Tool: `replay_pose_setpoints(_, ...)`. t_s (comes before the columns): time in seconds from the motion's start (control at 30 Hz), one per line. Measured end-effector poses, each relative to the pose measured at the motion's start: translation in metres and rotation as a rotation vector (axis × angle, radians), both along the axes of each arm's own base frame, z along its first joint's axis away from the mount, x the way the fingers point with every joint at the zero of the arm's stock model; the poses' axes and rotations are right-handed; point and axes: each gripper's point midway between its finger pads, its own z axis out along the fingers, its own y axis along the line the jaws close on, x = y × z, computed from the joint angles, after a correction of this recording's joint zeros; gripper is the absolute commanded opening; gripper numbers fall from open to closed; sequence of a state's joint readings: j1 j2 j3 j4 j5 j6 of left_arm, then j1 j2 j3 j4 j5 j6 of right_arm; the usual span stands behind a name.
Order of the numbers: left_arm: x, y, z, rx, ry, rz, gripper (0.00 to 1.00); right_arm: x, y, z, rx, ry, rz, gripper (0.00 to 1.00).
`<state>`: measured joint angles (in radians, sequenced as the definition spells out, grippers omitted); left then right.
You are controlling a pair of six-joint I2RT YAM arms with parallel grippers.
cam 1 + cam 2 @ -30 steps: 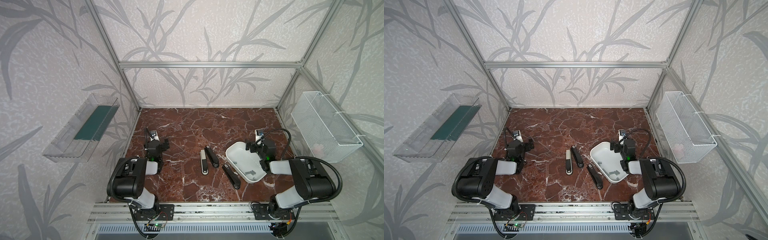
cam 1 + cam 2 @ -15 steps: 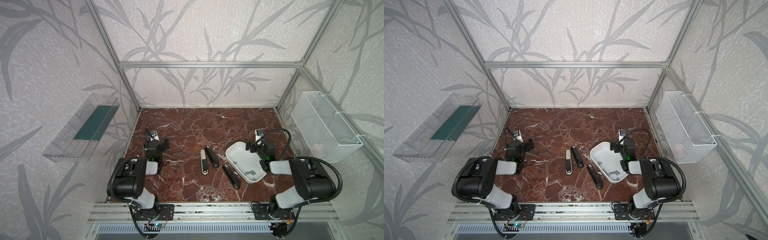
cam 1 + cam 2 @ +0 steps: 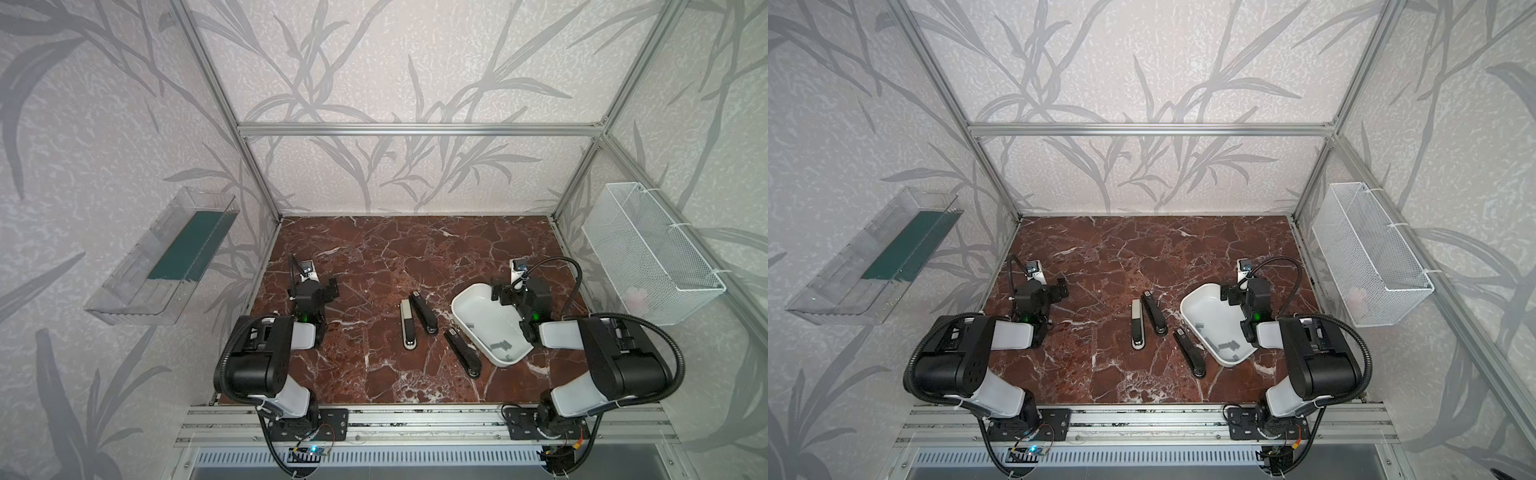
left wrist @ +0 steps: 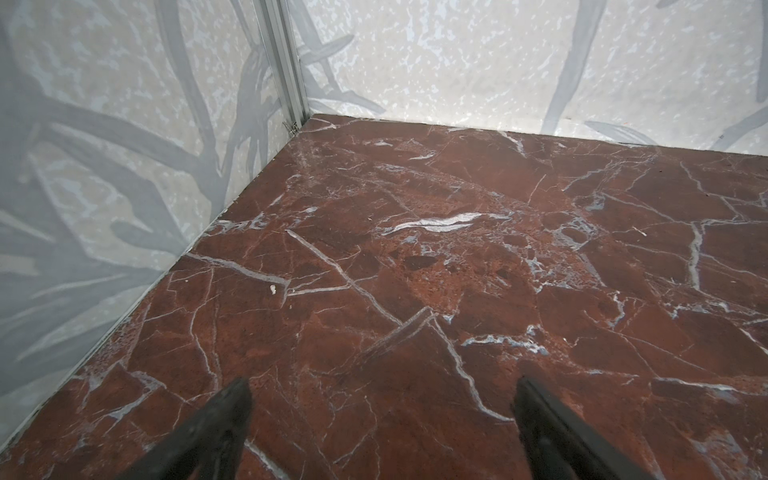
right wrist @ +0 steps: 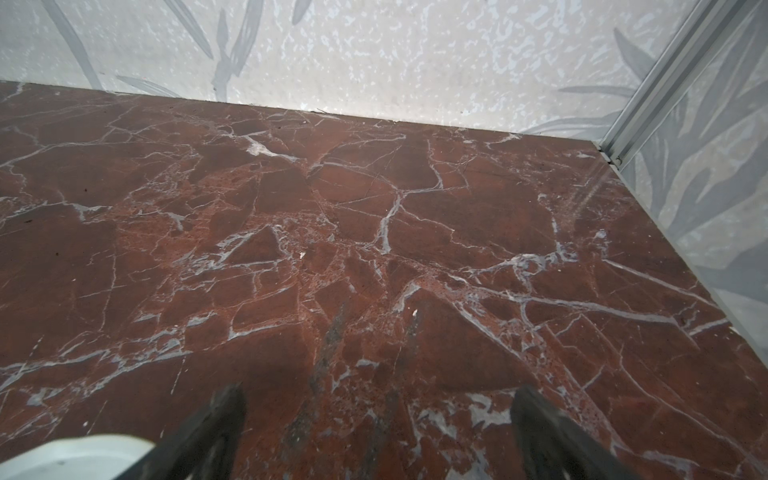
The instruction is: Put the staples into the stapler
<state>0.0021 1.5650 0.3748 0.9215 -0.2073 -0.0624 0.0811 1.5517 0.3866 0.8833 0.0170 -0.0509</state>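
Several small grey staples (image 3: pixel 500 345) (image 3: pixel 1227 345) lie in the near end of a white tray (image 3: pixel 469 299) (image 3: pixel 1200 297) at the right of the marble table. Mid-table lie a stapler with a pale grey top (image 3: pixel 407 330) (image 3: pixel 1137 328) and two black ones (image 3: pixel 424 312) (image 3: pixel 462 353) (image 3: pixel 1154 313) (image 3: pixel 1188 353). My left gripper (image 3: pixel 313 286) (image 3: pixel 1038 287) (image 4: pixel 382 399) hovers low at the left, open and empty. My right gripper (image 3: pixel 519 289) (image 3: pixel 1246 291) (image 5: pixel 376 397) stands open and empty by the tray's far right rim (image 5: pixel 75 453). Neither wrist view shows the staples or a stapler.
A clear plastic bin (image 3: pixel 162 266) hangs on the left wall and a white wire basket (image 3: pixel 648 253) on the right wall. Aluminium frame posts (image 4: pixel 286 62) (image 5: pixel 665 83) and papered walls close the table on three sides.
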Motion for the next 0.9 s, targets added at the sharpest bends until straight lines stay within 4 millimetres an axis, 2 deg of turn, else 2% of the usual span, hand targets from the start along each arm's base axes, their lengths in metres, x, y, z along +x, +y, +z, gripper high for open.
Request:
replay_pose_setpoints(0.4,0.0,0.0,0.0,0.0,0.0,0.0,0.99,0.001,0.0,0.0,-0.001,0.003,0.002,0.99)
replay_pose_setpoints(0.57,0.0,0.0,0.0,0.0,0.0,0.0,0.99,-0.015,0.001,0.001,0.006,-0.046,0.011,0.99)
replay_pose_setpoints(0.77,0.0,0.0,0.0,0.0,-0.001,0.0,0.99,0.002,0.004,0.007,0.0,-0.026,0.025,0.99)
replay_pose_setpoints(0.9,0.0,0.0,0.001,0.0,-0.004,0.0,0.99,0.002,0.006,0.004,-0.005,-0.01,0.035,0.99)
